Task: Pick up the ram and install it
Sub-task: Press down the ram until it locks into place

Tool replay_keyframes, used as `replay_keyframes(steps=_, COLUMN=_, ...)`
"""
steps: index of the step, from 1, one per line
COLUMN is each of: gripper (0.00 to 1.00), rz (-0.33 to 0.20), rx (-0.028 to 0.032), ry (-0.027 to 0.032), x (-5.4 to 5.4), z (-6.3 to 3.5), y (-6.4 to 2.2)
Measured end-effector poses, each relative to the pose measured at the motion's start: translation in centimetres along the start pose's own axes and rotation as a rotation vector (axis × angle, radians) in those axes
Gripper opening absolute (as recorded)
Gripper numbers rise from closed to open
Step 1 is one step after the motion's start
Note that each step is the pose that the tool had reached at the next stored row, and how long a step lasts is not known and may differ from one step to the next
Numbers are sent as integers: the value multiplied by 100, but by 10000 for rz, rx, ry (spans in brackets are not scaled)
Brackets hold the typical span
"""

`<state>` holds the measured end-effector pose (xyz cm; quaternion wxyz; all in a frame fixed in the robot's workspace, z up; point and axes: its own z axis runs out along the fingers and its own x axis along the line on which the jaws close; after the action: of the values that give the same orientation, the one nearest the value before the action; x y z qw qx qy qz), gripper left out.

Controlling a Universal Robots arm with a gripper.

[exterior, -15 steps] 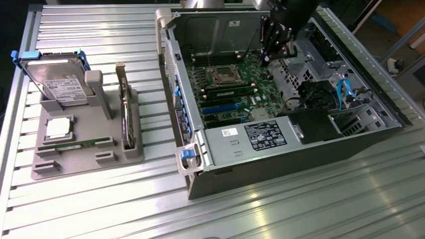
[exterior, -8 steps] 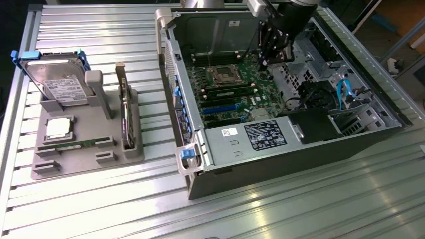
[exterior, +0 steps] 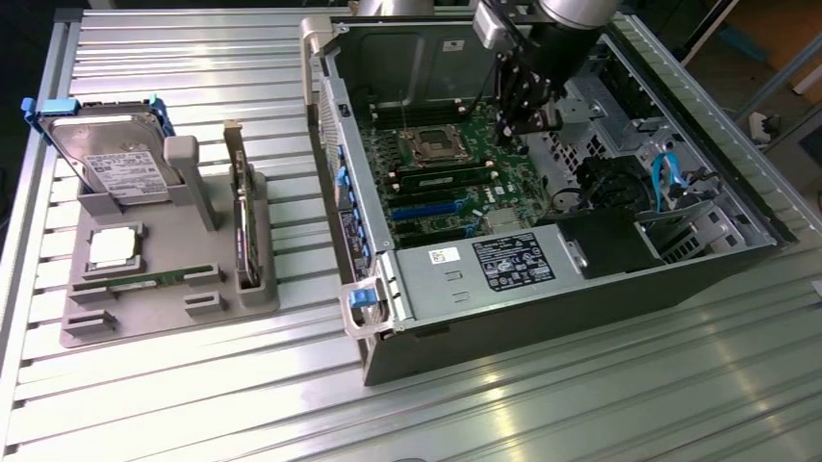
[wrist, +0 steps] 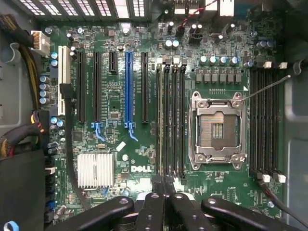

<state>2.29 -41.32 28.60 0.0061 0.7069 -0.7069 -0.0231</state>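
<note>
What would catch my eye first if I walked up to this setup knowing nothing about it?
Probably the open computer case lying on its side on the metal table, its green motherboard exposed. The robot arm reaches down into it, its black pincer shut just above the memory slots beside the empty processor socket. At the exterior view's left, a grey tray holds a hard drive.

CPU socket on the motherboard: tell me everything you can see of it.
The CPU socket is a square, silvery metal frame lying flat on the green motherboard inside the open computer case. Its middle is empty: a dark field of contacts with a small paler patch at the centre, and no processor or cooler on it. Black memory slots flank it on two opposite sides. A thin metal lever runs off one corner.
</note>
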Motion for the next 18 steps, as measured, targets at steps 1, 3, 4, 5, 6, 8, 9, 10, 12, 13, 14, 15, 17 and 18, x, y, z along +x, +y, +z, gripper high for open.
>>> replay_keyframes(steps=1, gripper=11, rz=2, rx=1, ry=1, x=1, z=16, y=0)
replay_keyframes(steps=3, gripper=11, rz=2, rx=6, ry=1, x=1, z=61, y=-2)
replay_keyframes(steps=4, gripper=11, rz=3, rx=8, ry=1, x=2, z=80, y=-3)
replay_keyframes(steps=5, gripper=11, rz=3, rx=10, ry=1, x=2, z=102, y=-4)
replay_keyframes(steps=6, gripper=11, rz=3, rx=11, ry=3, x=3, z=120, y=-5)
replay_keyframes(steps=8, gripper=11, rz=4, rx=14, ry=1, x=4, z=157, y=-6)
replay_keyframes(steps=9, gripper=11, rz=4, rx=15, ry=2, x=4, z=174, y=-7)
replay_keyframes(steps=10, gripper=11, rz=5, rx=16, ry=2, x=5, z=206, y=-8)
replay_keyframes(steps=12, gripper=11, rz=5, rx=18, ry=2, x=6, z=240, y=-10)
replay_keyframes(steps=13, gripper=11, rz=6, rx=19, ry=1, x=6, z=262, y=-11)
replay_keyframes(steps=14, gripper=11, rz=7, rx=21, ry=1, x=7, z=285, y=-11)
replay_keyframes(steps=15, gripper=11, rz=9, rx=24, ry=2, x=8, z=318, y=-13)
replay_keyframes(steps=17, gripper=11, rz=8, rx=26, ry=1, x=8, z=353, y=-15)
replay_keyframes(steps=18, gripper=11, rz=9, rx=26, ry=0, x=9, z=372, y=-15)
